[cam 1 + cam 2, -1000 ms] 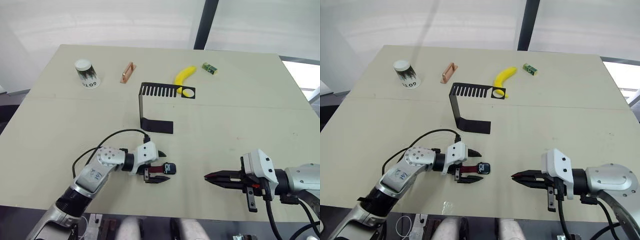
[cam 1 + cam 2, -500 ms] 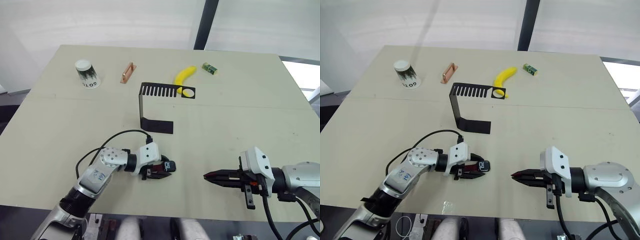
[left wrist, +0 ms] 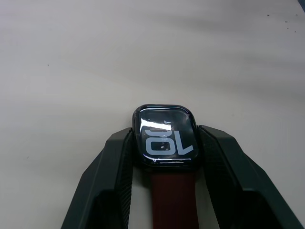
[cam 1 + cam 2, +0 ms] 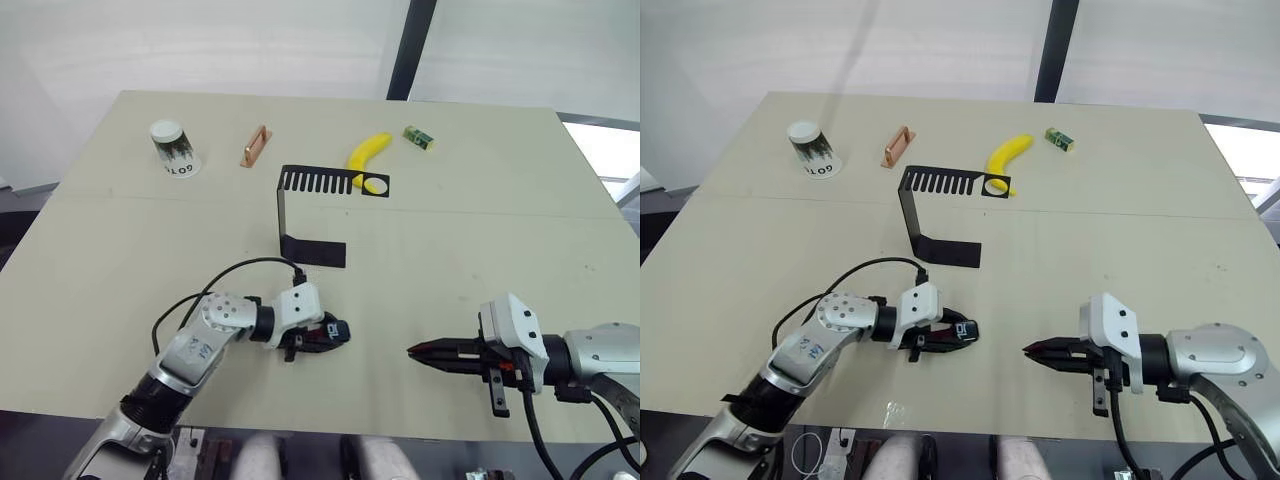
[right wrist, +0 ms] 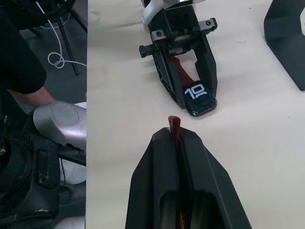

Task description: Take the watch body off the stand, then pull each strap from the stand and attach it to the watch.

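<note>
Robot test lab / data-collection room, not home. Large plain beige tabletop [image 4: 480,250] on its own, unrelated props scattered along far edge: upturned white paper cup with black print [image 4: 174,148], copper handle-like bar [image 4: 255,145], yellow banana [image 4: 369,154], small green block [image 4: 420,137]. Black bent sheet-metal stand [image 4: 312,213] mid-table. Pale frosted wall panels [image 4: 200,40] behind, dark vertical post [image 4: 413,45]. Right wrist view: grey floor, loose white cable [image 5: 58,59], black chair leg [image 5: 66,45], person's dark sleeve [image 5: 19,57] beside table edge.

The left gripper [image 3: 164,167] has closed on the watch body [image 3: 165,135] (jaws were apart a second ago)
</note>
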Robot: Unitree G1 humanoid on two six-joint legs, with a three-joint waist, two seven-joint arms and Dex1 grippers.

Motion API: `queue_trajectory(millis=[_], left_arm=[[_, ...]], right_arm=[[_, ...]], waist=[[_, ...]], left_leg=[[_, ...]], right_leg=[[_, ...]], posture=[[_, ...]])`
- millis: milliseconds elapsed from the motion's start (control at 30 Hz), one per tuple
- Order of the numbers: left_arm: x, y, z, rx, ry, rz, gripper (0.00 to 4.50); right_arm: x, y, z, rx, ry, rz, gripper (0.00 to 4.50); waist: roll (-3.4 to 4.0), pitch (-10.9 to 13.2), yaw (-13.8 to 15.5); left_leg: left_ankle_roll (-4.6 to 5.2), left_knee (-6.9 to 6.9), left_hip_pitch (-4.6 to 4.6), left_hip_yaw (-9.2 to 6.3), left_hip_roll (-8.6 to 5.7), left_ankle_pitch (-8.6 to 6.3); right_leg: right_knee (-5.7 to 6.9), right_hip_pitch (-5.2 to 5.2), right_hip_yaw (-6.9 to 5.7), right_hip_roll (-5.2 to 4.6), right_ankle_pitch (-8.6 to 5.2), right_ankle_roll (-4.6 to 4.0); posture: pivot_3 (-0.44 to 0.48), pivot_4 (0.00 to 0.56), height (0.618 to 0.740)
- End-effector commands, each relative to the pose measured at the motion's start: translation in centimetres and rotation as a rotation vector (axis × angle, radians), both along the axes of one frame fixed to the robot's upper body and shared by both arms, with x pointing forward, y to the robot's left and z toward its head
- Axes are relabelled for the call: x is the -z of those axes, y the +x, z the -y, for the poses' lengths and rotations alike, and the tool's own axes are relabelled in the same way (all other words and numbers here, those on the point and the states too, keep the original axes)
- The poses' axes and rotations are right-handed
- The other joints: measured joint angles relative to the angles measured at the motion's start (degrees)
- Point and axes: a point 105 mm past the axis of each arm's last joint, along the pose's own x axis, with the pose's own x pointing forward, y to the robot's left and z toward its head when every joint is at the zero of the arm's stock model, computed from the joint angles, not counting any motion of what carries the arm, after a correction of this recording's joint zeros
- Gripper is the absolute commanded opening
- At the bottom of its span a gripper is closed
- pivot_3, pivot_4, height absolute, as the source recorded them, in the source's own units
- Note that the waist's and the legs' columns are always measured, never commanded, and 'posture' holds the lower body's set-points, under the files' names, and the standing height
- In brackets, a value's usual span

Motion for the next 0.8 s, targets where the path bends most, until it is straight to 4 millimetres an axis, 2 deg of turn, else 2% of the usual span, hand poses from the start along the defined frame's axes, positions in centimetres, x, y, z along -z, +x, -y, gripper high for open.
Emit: queue_trajectory(millis=[33, 167, 400, 800], left_arm=[[-2.1, 0.2, 0.2, -0.007, -0.118, -0.124, 1.61], [-4.1, 1.1, 0.3, -0.08, -0.278, -0.371, 1.61], [-6.0, 3.2, -0.4, -0.186, -0.416, -0.552, 1.61], [-7.0, 2.5, 0.7, -0.175, -0.451, -0.632, 1.61]], right_arm=[[-0.8, 0.7, -0.8, -0.039, -0.047, 0.146, 0.0], [-1.2, 2.4, -1.6, -0.037, -0.106, 0.32, 0.0], [-1.4, 5.8, -2.8, -0.015, -0.241, 0.652, 0.0], [-1.3, 7.8, -3.7, 0.019, -0.286, 0.774, 0.0]], waist=[[0.0, 0.0, -0.04], [0.0, 0.0, 0.01], [-0.01, 0.0, -0.09], [0.0, 0.0, -0.2]], left_leg=[[0.0, 0.02, 0.0, 0.0, 0.0, 0.0], [0.0, 0.12, -0.06, -0.03, 0.0, 0.0], [-0.01, 0.26, -0.1, -0.05, 0.0, 0.0], [0.0, 0.48, -0.14, -0.09, 0.01, 0.0]], right_leg=[[0.04, 0.0, 0.0, 0.0, 0.0, 0.0], [0.23, -0.09, -0.02, -0.01, 0.0, 0.0], [0.42, -0.22, 0.0, 0.01, 0.0, 0.0], [0.59, -0.24, -0.02, 0.0, 0.0, 0.0]], posture=[[0.0, 0.15, 0.74], [0.0, 0.15, 0.74], [0.0, 0.15, 0.74], [0.0, 0.15, 0.74]])
